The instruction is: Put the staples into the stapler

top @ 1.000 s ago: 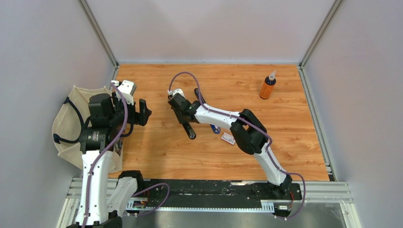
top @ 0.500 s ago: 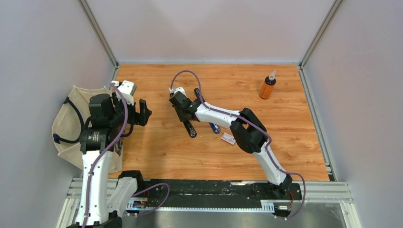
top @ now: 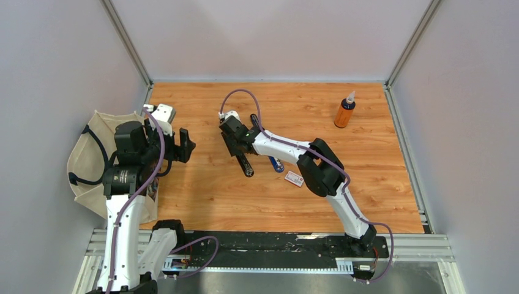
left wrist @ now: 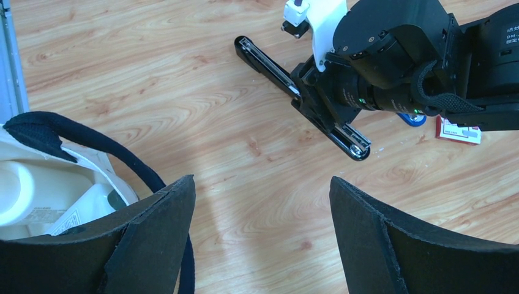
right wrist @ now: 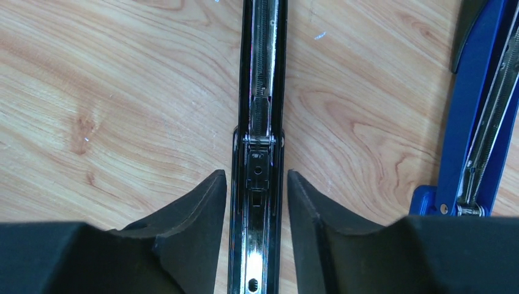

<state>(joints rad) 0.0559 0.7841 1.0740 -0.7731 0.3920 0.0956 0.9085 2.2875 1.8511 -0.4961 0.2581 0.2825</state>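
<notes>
A black stapler [top: 245, 166] lies opened flat on the wooden table, its metal channel facing up [right wrist: 260, 92]. My right gripper [right wrist: 257, 174] straddles it, open, with a thin gap between each finger and the stapler's sides. In the top view the right gripper [top: 239, 149] sits mid-table over the stapler. The staples box [top: 294, 179], white with a red label, lies to the right, beside the right forearm [left wrist: 456, 130]. No staple strip shows. My left gripper [top: 183, 146] hovers at the left, wide open and empty [left wrist: 263, 184].
A blue stapler [top: 276, 164] lies open just right of the black one [right wrist: 483, 110]. An orange bottle [top: 344, 111] stands at the back right. A cream bag [top: 85, 165] with dark straps hangs off the table's left edge, holding white containers [left wrist: 37, 196].
The right jaws have parted from the black stapler's sides, and the right wrist has shifted slightly toward the back. The left arm has stayed still.
</notes>
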